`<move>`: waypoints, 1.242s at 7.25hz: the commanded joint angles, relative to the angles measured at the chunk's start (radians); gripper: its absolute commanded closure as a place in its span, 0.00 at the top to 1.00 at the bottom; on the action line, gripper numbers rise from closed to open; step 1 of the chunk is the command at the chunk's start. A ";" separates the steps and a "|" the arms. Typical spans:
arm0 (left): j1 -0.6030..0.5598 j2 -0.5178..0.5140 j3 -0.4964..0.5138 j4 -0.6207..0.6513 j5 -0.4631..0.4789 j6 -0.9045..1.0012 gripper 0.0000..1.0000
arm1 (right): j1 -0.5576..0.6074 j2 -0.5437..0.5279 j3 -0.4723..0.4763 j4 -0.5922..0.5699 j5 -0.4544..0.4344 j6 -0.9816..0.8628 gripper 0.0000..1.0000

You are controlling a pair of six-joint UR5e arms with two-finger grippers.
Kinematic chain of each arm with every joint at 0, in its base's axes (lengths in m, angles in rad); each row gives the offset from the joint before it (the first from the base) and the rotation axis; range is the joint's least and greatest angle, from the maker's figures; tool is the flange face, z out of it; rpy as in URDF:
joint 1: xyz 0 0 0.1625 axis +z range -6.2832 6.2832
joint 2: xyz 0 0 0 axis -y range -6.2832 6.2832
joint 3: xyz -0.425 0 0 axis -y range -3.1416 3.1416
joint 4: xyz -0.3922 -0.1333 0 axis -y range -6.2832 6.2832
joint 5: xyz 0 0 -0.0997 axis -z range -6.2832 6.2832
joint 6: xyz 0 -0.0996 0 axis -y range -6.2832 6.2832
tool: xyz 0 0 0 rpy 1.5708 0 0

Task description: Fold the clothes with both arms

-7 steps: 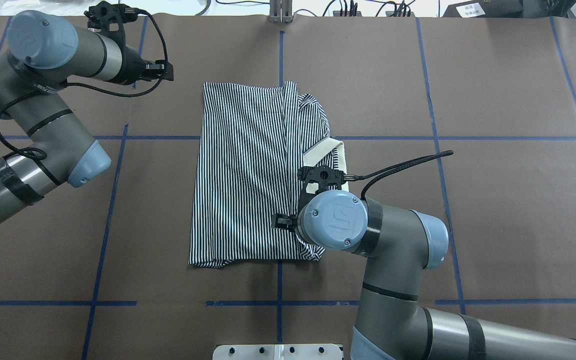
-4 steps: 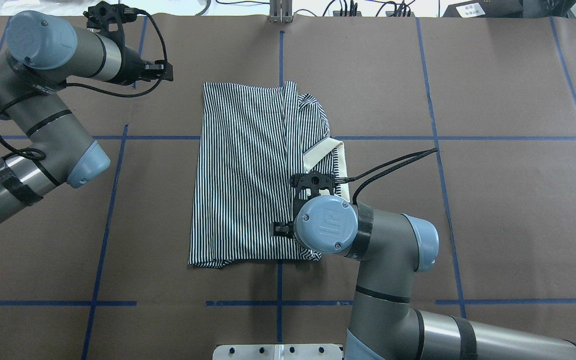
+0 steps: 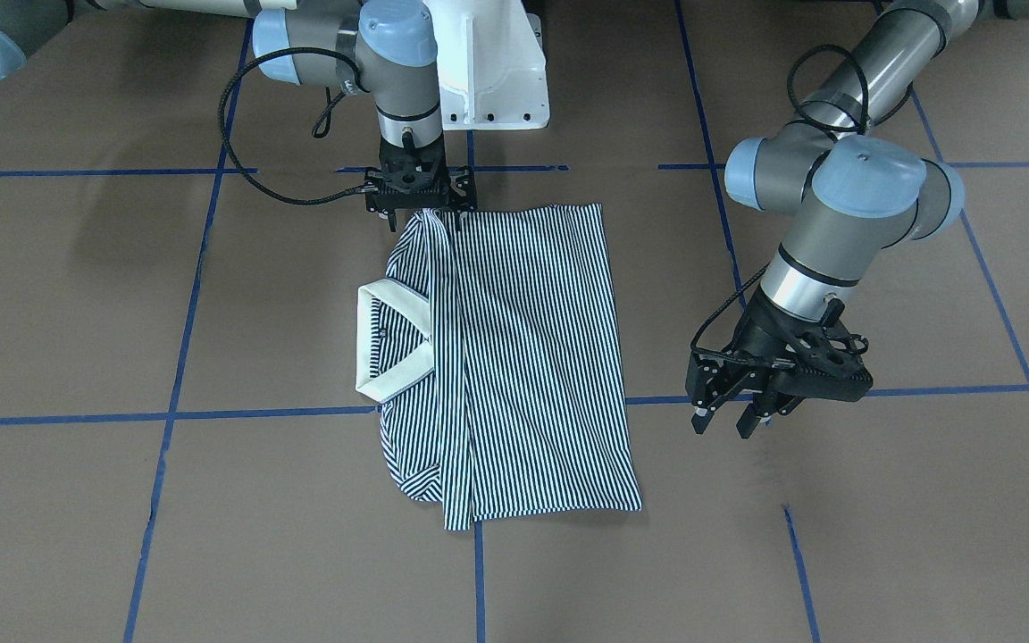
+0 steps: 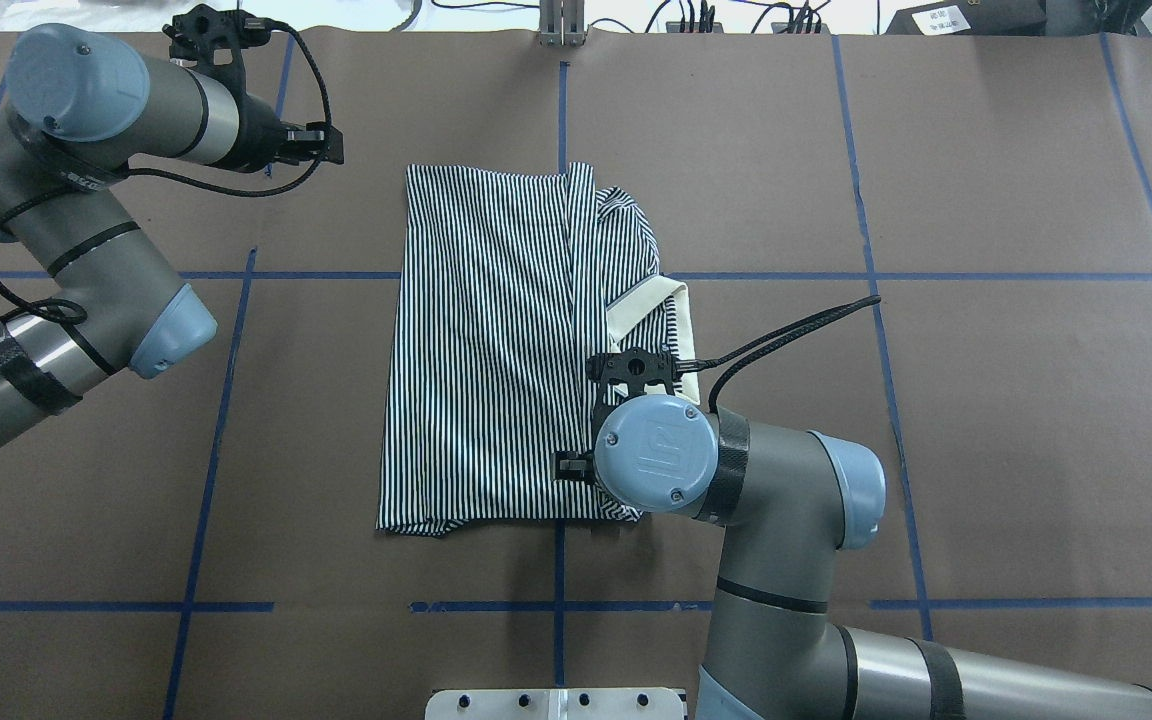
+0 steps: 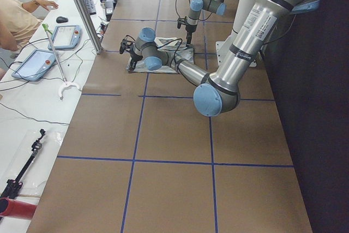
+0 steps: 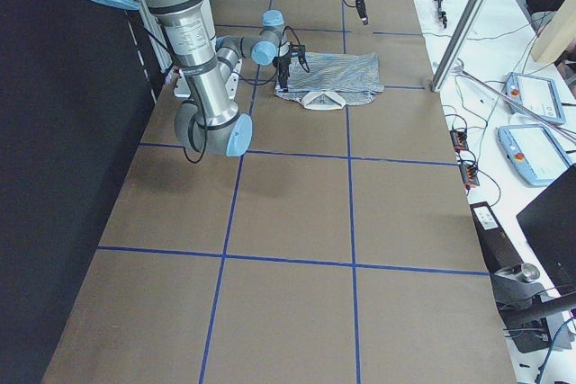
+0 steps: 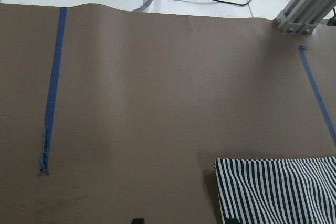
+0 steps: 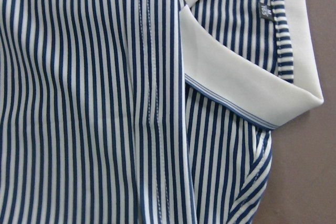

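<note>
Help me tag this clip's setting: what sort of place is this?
Probably a robotics lab: industrial arms over a paper-covered table gridded with blue tape, and control pendants on the side bench.

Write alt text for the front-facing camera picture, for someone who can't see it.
A partly folded striped polo shirt, cream collar showing, lies on a brown table. The right gripper is at its edge nearest the robot; the left gripper hangs beside it, fingers apart.
</note>
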 commanded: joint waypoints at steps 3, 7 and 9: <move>0.000 -0.001 -0.005 0.000 0.001 -0.003 0.61 | -0.014 0.006 -0.011 -0.005 0.000 0.014 0.88; 0.000 -0.001 -0.017 0.002 0.001 -0.003 0.61 | -0.020 -0.004 -0.008 -0.003 0.000 0.035 0.49; 0.000 -0.001 -0.017 0.002 0.002 -0.003 0.61 | -0.020 -0.017 0.002 -0.002 0.000 0.077 0.46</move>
